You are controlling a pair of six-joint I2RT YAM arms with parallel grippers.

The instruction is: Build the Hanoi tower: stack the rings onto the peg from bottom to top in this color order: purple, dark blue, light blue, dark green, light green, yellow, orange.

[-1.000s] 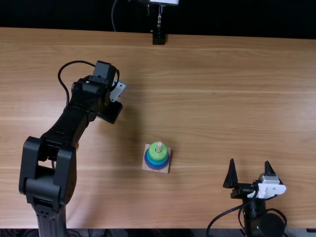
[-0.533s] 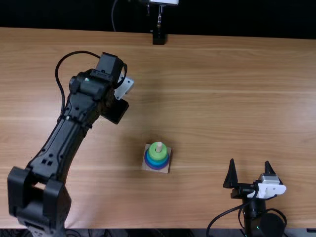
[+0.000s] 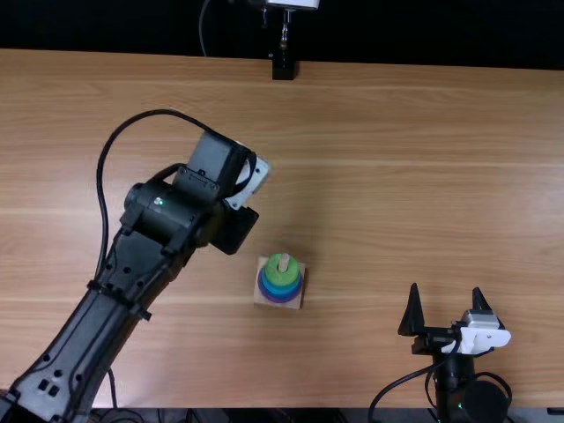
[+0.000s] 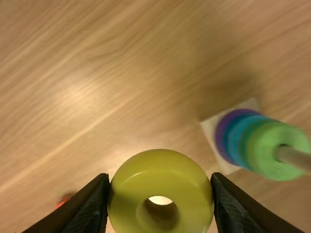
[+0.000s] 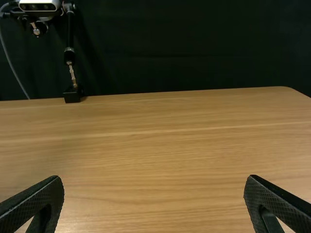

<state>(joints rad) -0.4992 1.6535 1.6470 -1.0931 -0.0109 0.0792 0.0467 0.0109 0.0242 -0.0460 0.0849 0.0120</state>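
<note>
- Nearest, at the table's near edge, the right gripper (image 3: 446,289) is resting with its fingers wide apart and nothing between them; it is probably keeping out of the way, as one arm can do this step.
- Beyond it, the wooden base (image 3: 262,296) is sitting flat on the table (image 3: 397,176), bearing the tower near the middle, where the left arm can reach it. The purple ring (image 4: 222,136) is lying lowest, the blue layers (image 4: 234,141) and a dark green edge are coming next, and the light green ring (image 4: 272,167) is topping them – the order looks right, though I can't cleanly part the two blues.
- The peg (image 4: 293,157) is rising bare above the light green, leaving room for what is due: yellow, then orange.
- Farther out, the left gripper (image 4: 160,182) is clamping the yellow ring (image 4: 160,170) by opposite sides of its rim. That hold is leaving the hole uncovered – just what threading needs; a tilted approach could catch on the peg's tip.
- Beside one finger in the left wrist view, a small orange-red thing (image 4: 64,199) is peeking out, likely the last ring.
- At the far edge, a black stand (image 3: 283,69) is standing, likely supporting a camera.
</note>
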